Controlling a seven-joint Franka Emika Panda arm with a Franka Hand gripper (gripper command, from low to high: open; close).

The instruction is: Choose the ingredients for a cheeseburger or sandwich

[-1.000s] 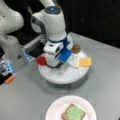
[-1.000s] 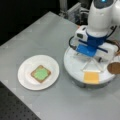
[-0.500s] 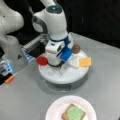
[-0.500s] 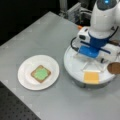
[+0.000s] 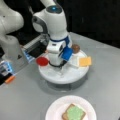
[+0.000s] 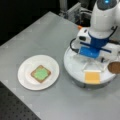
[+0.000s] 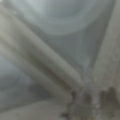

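We see the gripper (image 5: 60,71) lowered onto the round white turntable (image 5: 75,75), its tip close to the surface near the middle; in a front view (image 6: 93,65) the arm's blue and white wrist hides most of it. We cannot tell whether the fingers are open, closed or holding anything, since the arm covers them and the wrist view gives only pale blurred shapes.

On the turntable the orange cheese square (image 5: 85,61) lies at a front view's right, the dark brown patty (image 5: 75,48) just behind it near the rim, and the red tomato slice (image 5: 42,61) at the left edge. In a front view the cheese (image 6: 92,76) sits at the near rim and the patty (image 6: 114,67) is cut off by the right border.

Close beside the turntable, on the grey worktop (image 6: 37,32), a white plate (image 6: 25,80) carries a brown toast square (image 6: 33,73) topped with green lettuce (image 6: 40,73). In a front view this plate (image 5: 53,110) is cropped by the bottom edge
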